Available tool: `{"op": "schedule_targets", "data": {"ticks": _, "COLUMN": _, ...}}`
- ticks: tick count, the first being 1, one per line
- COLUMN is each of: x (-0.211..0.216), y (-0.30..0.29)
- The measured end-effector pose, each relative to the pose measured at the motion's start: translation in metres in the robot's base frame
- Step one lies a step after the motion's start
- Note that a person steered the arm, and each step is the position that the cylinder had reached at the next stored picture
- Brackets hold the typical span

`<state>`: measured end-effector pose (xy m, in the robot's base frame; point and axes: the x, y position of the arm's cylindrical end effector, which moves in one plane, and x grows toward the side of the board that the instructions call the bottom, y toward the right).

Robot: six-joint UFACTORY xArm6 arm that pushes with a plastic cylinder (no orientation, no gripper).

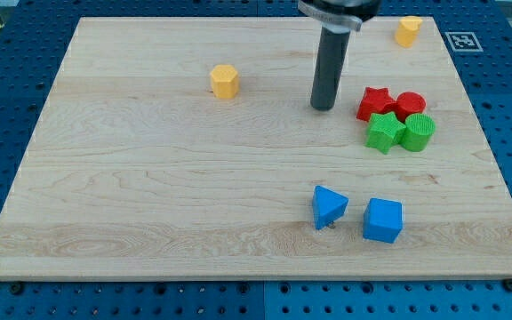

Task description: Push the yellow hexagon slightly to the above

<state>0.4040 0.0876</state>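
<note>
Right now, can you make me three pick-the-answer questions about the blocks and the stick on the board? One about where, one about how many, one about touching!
1. Where is the yellow hexagon from my tip?
A. toward the view's left
B. toward the view's right
C. straight below it

2. How many blue blocks are on the board?
A. one
B. two
C. four

3. Is my tip touching any block?
A. yes, the yellow hexagon
B. yes, a blue block
C. no, it stands apart from all

Answers:
1. A, the hexagon sits left of the rod's end.
2. B, a blue triangle and a blue cube lie near the view's bottom.
3. C, bare wood shows all round the tip; the red star is nearest.
</note>
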Motion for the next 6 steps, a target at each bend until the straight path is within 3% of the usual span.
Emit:
{"op": "schedule_targets", "data": {"ticks": 1, "x": 0.025, "y": -0.008}}
{"op": "schedule_targets", "data": {"ticks": 2, "x": 0.021, "y": -0.071}}
{"op": "schedule_targets", "data": {"ticks": 3, "x": -0.009, "y": -0.135}}
{"op": "schedule_targets", "data": {"ticks": 4, "x": -0.038, "y": -0.156}}
{"op": "schedule_targets", "data": {"ticks": 6, "x": -0.063, "y": -0.140}}
